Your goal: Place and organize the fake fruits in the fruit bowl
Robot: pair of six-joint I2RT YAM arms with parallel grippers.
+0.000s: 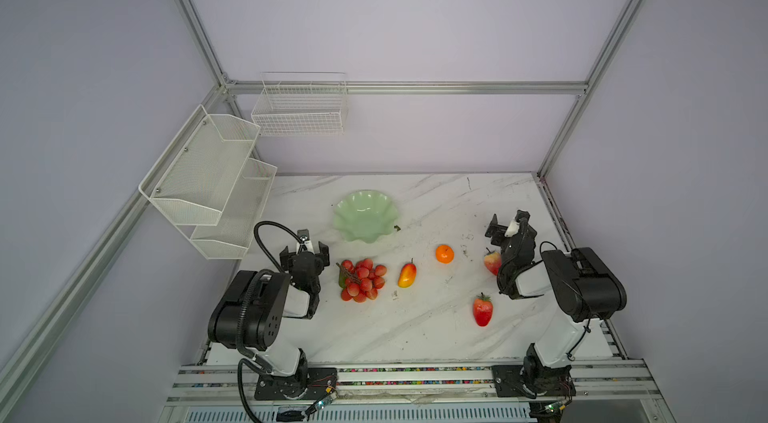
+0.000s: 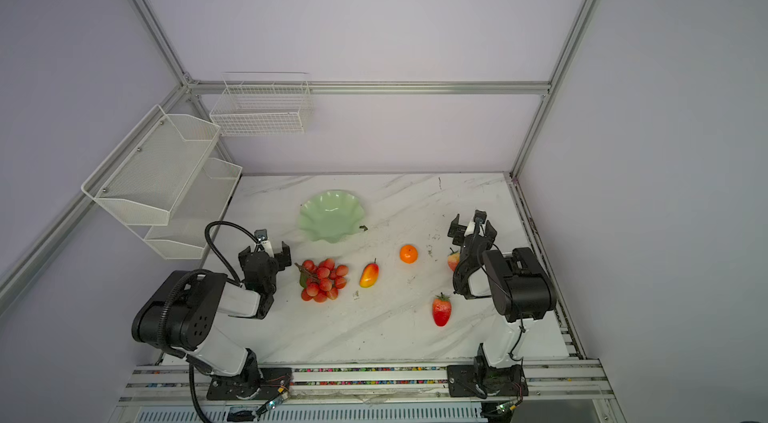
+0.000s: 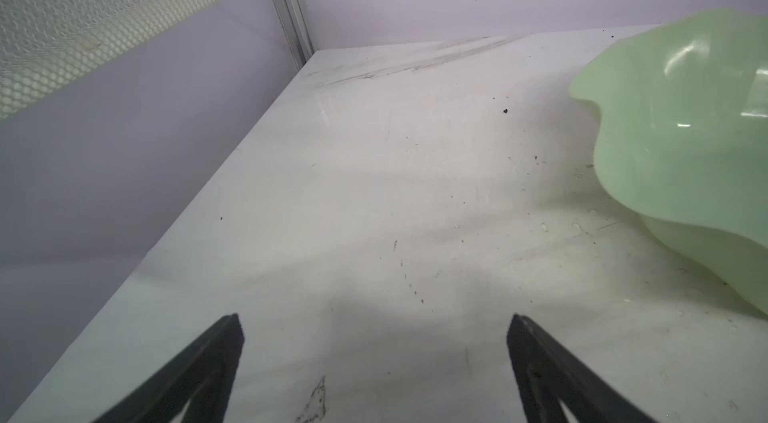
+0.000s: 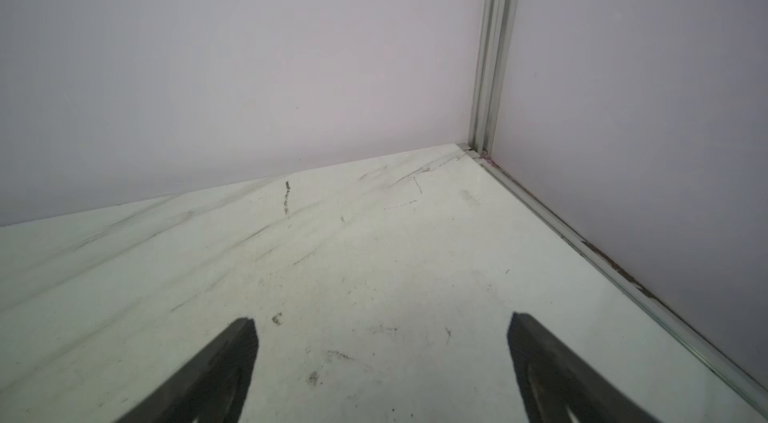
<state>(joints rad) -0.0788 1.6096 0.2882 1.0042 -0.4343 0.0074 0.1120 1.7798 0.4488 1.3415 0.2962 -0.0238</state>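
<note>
Nearest the lens in both top views stand the left arm [image 1: 253, 308] and right arm [image 1: 582, 283]. The left gripper [image 1: 304, 251] is spread wide and holds nothing, just beside the grape bunch [image 1: 362, 279]. The right gripper [image 1: 508, 225] is equally wide and empty, with the red-and-yellow fruit [image 1: 492, 262] partly hidden by its wrist. One green bowl [image 1: 365, 215] sits empty toward the back of the table [image 1: 415, 337]. Five fruits lie outside it: one grape bunch, one mango [image 1: 407, 274], one orange [image 1: 444, 253], one red-and-yellow fruit and one strawberry, the strawberry [image 1: 482, 309] nearest the front. One mesh shelf [image 1: 203, 175] and one wire basket [image 1: 299, 109] hang on the walls. The left wrist view shows two parted fingers [image 3: 199, 371] over bare table, the bowl's [image 3: 673, 130] wavy rim close by. The right wrist view shows parted fingers [image 4: 552, 371] and bare table only. Nothing seems placed yet, so the first pick is still to come; next, a gripper should drop over a nearby fruit, close on it and carry it to the bowl.
</note>
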